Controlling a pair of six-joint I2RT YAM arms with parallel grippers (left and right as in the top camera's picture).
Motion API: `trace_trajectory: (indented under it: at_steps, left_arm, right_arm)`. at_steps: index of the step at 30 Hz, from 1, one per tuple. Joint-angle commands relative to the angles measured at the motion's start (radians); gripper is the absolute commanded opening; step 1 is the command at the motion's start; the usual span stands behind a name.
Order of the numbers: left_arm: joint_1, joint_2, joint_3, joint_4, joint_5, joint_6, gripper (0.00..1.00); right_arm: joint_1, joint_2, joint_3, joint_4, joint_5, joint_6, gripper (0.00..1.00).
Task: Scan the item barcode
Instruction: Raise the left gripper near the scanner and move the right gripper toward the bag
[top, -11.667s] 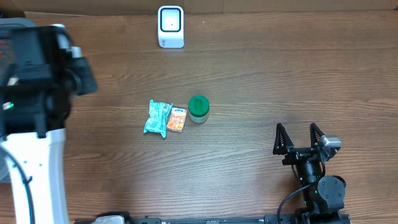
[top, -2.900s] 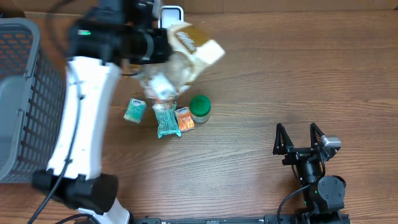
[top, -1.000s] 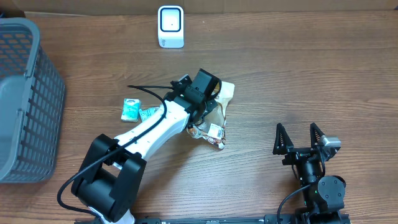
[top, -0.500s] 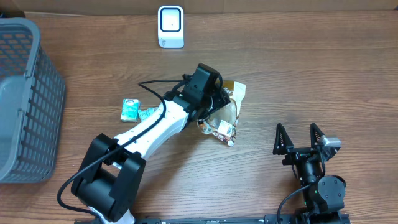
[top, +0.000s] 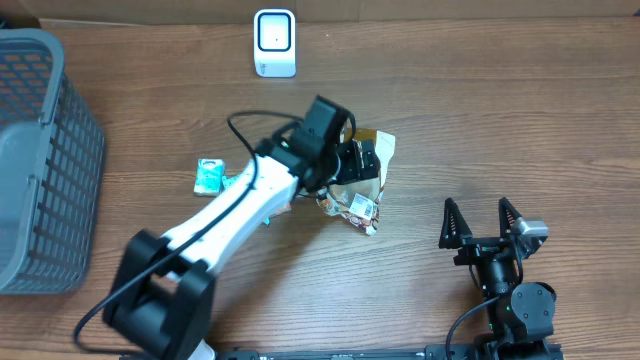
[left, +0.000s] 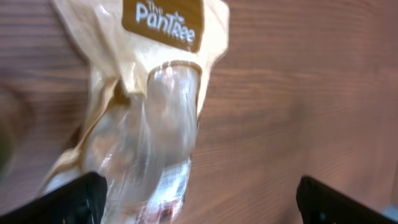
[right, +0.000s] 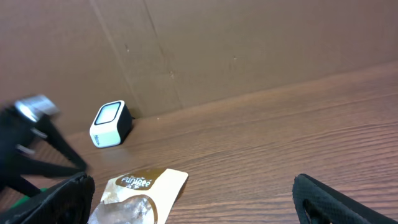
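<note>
Bag (left: 149, 124) lies loose beneath left hand (top: 358, 162) — jaws spread wide.

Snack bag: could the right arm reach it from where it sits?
Probably yes: only bare table lies between the right gripper and the bag. But the left gripper hangs open over it, so the arms could clash.

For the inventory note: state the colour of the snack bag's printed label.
Brown label with white lettering, on a tan bag; clearest in the left wrist view.
</note>
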Motion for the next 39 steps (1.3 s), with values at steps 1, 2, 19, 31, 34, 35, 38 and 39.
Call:
trace_trajectory:
  at_steps: [1,2,19,31,34,35,38,39]
  left_arm:
    - [0.056,-0.109,0.137,-0.154,0.027,0.274,1.0]
    - [0.072,-0.115,0.165,-0.217,0.027,0.306,1.0]
    - [0.284,-0.116,0.296,-0.476,-0.024,0.517,1.0]
    - [0.285,-0.116,0.296,-0.468,-0.088,0.517,1.0]
    - [0.284,-0.116,0.294,-0.473,-0.09,0.517,1.0]
    - [0.284,-0.116,0.294,-0.473,-0.096,0.517,1.0]
    - [0.284,-0.116,0.294,-0.473,-0.119,0.517,1.0]
    - [0.284,-0.116,0.294,-0.472,-0.121,0.517,0.99]
  right_arm:
    - [-0.003,-0.01,-0.011,0.003,-0.006,-0.012,1.0]
    - [-0.003,-0.01,-0.011,0.003,-0.006,-0.012,1.0]
    - [-0.003,0.019,0.061,0.006,-0.298,0.019,1.0]
    - [-0.003,0.495,0.583,-0.384,-0.341,0.014,1.0]
    - [-0.003,0.679,0.758,-0.525,-0.372,0.006,1.0]
    - [-0.003,0.748,0.821,-0.578,-0.382,0.006,1.0]
    - [-0.003,0.935,0.983,-0.729,-0.404,0.006,1.0]
    - [-0.003,1.006,1.041,-0.781,-0.41,0.006,1.0]
